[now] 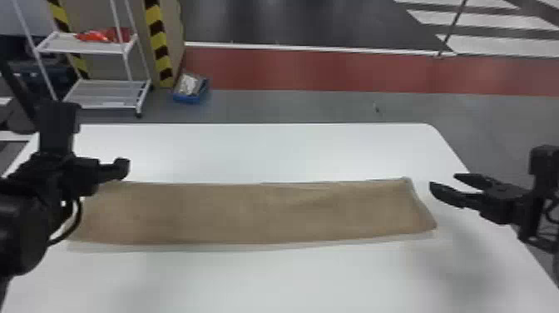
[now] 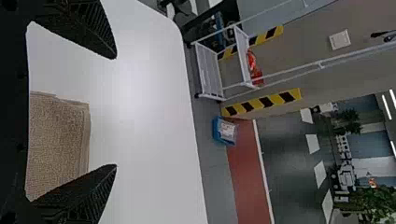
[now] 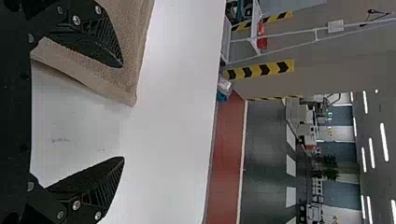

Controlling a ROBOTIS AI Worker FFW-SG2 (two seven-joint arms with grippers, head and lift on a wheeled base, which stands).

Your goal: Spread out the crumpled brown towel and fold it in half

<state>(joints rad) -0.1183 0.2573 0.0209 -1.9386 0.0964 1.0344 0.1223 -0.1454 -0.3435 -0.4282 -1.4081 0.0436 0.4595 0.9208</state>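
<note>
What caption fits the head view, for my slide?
Brown towel lying flat in a long strip, between two open grippers.

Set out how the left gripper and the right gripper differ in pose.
In the head view, the left gripper is at the brown towel's left end; the right gripper is at its right end. There, the left gripper's fingers seem to line up, one hiding the other, while the right gripper's two fingers show apart.

Shared: both are black, with two flat fingers standing open, and neither grips the towel.
</note>
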